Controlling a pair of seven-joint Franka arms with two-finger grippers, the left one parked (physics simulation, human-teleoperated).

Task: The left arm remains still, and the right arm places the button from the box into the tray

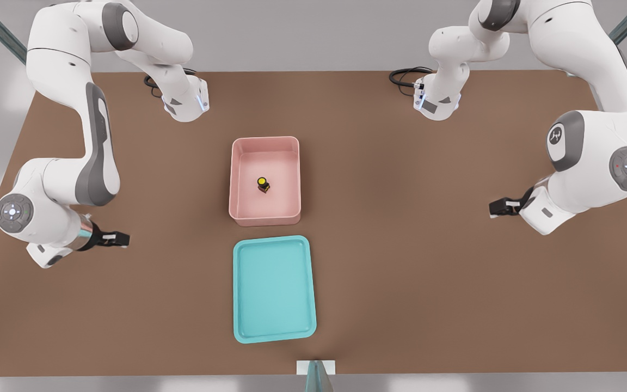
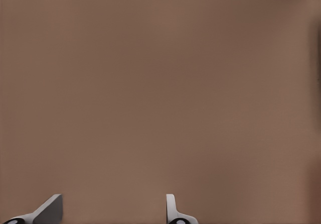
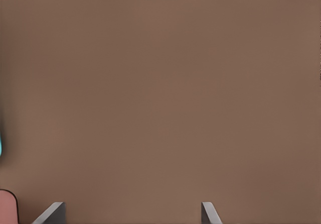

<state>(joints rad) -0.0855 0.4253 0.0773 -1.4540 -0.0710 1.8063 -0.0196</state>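
Brown and matte, the table fills nearly the whole front view, with pale grey floor showing past its far edge. At the front view's left stands the right arm, white with grey joint covers, bent down so that its silver wrist ring sits low over the tabletop; its black gripper points toward the middle of the table and hangs above bare brown surface, well apart from both containers. In the right wrist view the two fingertips appear spread wide with only the table between them, so the jaws are released and grasp nothing; a sliver of the pink bin and a trace of turquoise show at that picture's edge. Toward the centre of the front view sits the box, a pink bin with tall walls and rounded corners, resting flat on the table. Inside it, near the middle of its floor, stands the button, upright, its round yellow cap on a dark blocky body, clear of all four walls. Just nearer the camera than the box, separated from it by a narrow strip of table, lies the tray, shallow and turquoise with a low raised rim. At the near table edge below the tray, a small white plate holds a grey-green post.
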